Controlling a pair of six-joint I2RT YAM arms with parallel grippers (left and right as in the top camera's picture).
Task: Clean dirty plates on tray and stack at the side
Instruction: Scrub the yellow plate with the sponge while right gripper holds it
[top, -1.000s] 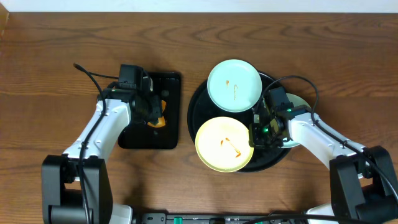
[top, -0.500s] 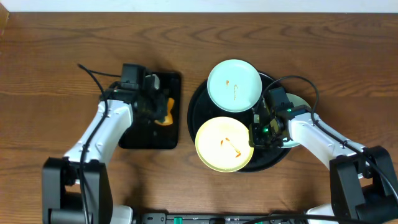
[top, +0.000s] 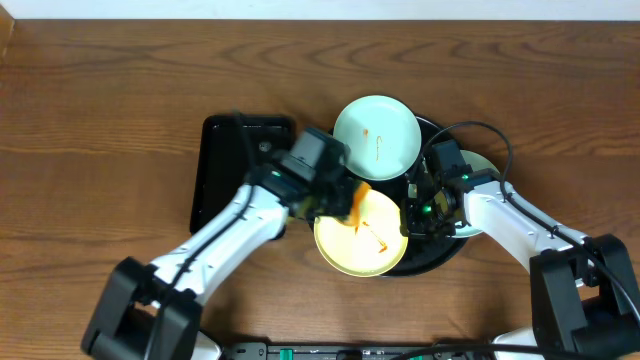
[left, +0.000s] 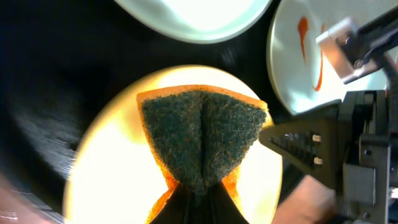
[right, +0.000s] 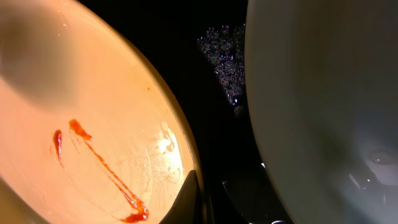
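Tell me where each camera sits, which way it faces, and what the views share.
Overhead: fixed above the table, looking straight down on the round black tray, the rectangular tray, the left arm and the right arm.
Left wrist: looks down past the left gripper at its sponge over the yellow plate.
Right wrist: low over the tray, facing the plate's rim; only the right gripper shows.
Shared: all three see the yellow plate.

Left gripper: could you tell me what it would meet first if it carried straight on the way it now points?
Most likely the yellow plate: the left gripper holds a sponge pointed at its middle, so the sponge would touch there first. The gap between them is unclear.
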